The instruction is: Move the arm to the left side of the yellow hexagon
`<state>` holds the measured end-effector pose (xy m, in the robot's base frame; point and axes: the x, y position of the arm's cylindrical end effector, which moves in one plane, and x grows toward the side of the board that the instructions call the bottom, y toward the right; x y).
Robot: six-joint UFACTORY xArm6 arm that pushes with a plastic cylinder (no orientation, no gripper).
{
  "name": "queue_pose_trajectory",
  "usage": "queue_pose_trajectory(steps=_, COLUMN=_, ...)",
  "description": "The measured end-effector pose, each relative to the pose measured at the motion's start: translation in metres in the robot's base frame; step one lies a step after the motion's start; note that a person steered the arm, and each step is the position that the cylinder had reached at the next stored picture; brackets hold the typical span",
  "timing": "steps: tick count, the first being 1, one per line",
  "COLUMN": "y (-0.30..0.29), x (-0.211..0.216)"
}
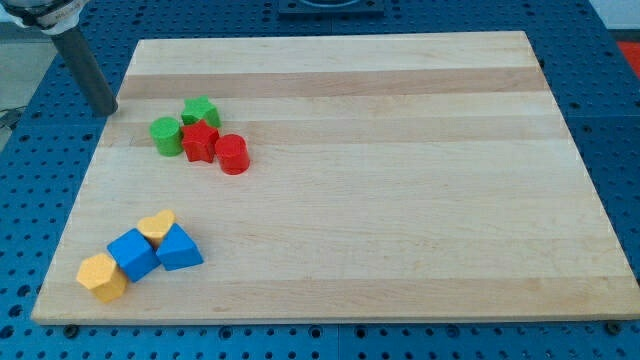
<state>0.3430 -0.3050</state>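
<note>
The yellow hexagon (101, 276) lies near the board's bottom left corner, touching a blue cube (133, 254). A yellow heart (157, 227) and a blue triangular block (179, 249) sit just to the right of them. My tip (104, 110) is at the view's top left, just off the board's left edge, far above the yellow hexagon and left of the green and red cluster.
A green cylinder (166, 135), a green star (200, 110), a red star (200, 141) and a red cylinder (232, 154) are bunched at the upper left. The wooden board (400, 200) lies on a blue perforated table (620, 120).
</note>
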Motion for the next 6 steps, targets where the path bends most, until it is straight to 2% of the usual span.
queue_pose_trajectory(steps=1, y=0.000, x=0.043)
queue_pose_trajectory(steps=2, y=0.000, x=0.067)
queue_pose_trajectory(steps=4, y=0.000, x=0.083)
queue_pose_trajectory(steps=6, y=0.000, x=0.145)
